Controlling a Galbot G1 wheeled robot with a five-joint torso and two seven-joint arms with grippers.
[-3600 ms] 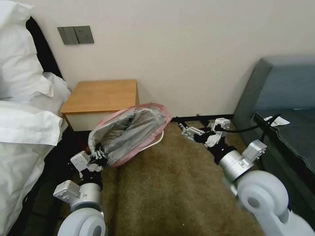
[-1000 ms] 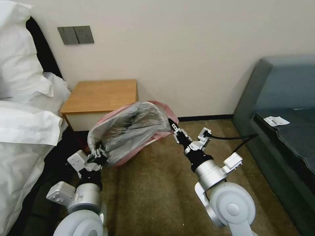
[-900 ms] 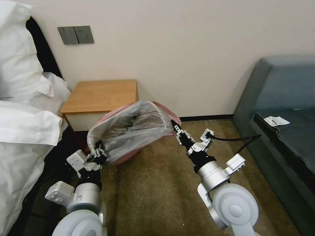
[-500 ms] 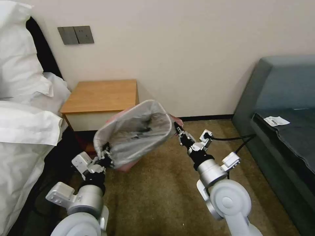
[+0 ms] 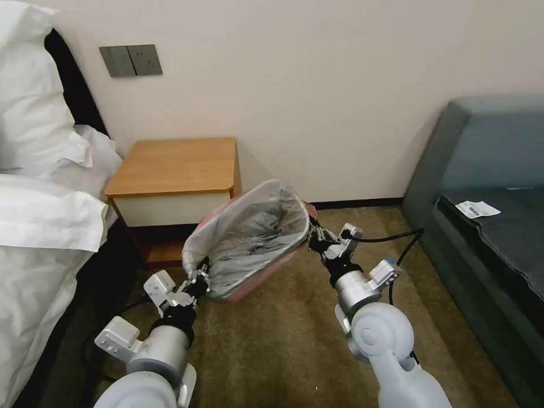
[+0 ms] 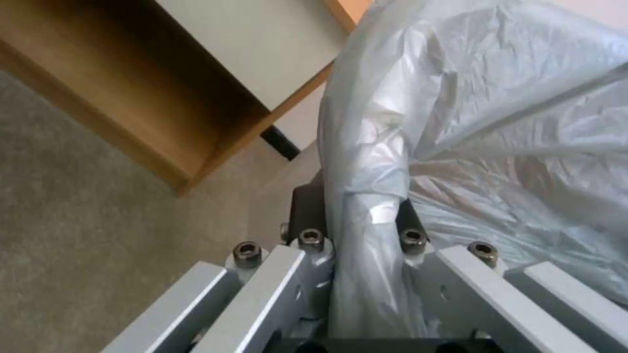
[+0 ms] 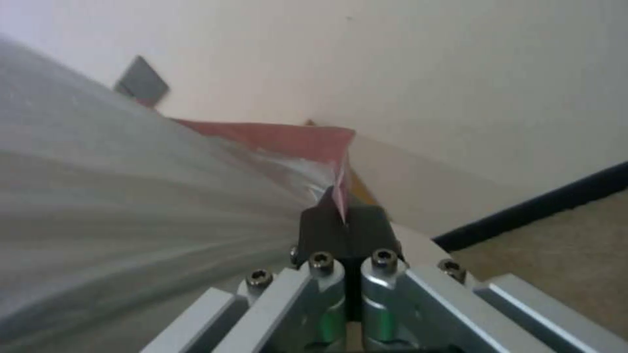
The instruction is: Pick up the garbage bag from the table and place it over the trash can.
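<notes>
While I watch the head view, the garbage bag hangs stretched open at the middle of the frame, held between my two grippers above the brown carpet; its grey crinkled inside faces up toward the camera and its pinkish-red rim runs along the lower edge and the right corner. My left gripper sits at the lower left of the bag, fingers clamped tight on a bunched fold of the plastic; in the left wrist view that fold runs straight down between the dark pads, so the left gripper is pinched on the bag. My right gripper meets the bag's right corner just right of centre; in the right wrist view its dark fingertips are pressed together on a thin red edge of the garbage bag, narrow, with nothing but film between them. Behind the bag, toward the upper left, stands the table, its orange-brown top bare and its cream drawer front facing me; the bag's upper left side overlaps the table's right front corner in the frame, though I cannot tell whether they touch. I cannot make out the trash can under the bag. White bedding fills the left edge; a grey-blue sofa stands at the right.
</notes>
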